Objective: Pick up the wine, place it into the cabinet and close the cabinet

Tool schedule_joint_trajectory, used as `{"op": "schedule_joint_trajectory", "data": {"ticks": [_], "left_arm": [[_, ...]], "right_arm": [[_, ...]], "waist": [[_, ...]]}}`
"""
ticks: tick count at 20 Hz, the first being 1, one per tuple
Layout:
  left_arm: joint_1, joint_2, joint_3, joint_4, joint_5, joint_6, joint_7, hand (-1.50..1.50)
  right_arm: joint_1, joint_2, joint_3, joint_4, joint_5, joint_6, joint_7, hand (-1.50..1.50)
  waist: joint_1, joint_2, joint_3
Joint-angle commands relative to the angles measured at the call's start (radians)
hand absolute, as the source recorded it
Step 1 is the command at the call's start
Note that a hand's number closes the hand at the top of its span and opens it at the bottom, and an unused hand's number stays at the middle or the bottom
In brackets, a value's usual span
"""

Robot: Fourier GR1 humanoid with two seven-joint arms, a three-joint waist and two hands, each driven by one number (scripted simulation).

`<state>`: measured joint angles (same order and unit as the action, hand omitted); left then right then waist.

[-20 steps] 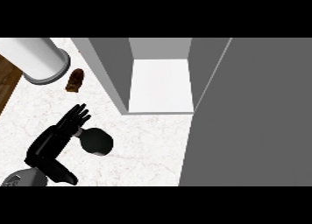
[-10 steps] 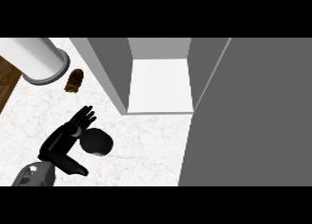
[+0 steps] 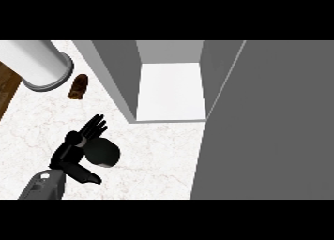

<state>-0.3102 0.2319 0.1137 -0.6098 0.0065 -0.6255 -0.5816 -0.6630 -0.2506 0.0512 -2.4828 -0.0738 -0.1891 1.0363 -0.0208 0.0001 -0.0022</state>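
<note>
Head view: my black left hand (image 3: 72, 149) has edged against the dark round-topped wine bottle (image 3: 104, 154) at its 9 o'clock, fingers straight, not yet wrapped. Grasp pending; the open white-shelved grey cabinet (image 3: 170, 89) stands at the bottle's 1 o'clock.

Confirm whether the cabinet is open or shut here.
Open. The cabinet shows its white interior floor, and its grey door stands swung out at the right of the view.

The wine (image 3: 104, 155) shows only its dark top; the cabinet door (image 3: 280, 122) runs past the right edge.
</note>
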Motion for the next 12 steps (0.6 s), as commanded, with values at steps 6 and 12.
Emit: {"op": "schedule_joint_trajectory", "data": {"ticks": [6, 12], "left_arm": [[-0.065, -0.051, -0.034, 0.071, -0.020, -0.029, -0.097, -1.50], [-0.096, -0.059, -0.051, 0.156, -0.032, -0.069, -0.184, 1.50]], "right_arm": [[0.012, -0.015, -0.046, -0.105, -0.082, -0.018, 0.116, -1.50], [0.024, 0.010, 0.003, -0.102, -0.030, -0.039, 0.088, -1.50]], "waist": [[0.004, -0.003, 0.001], [-0.010, 0.002, -0.001]]}}
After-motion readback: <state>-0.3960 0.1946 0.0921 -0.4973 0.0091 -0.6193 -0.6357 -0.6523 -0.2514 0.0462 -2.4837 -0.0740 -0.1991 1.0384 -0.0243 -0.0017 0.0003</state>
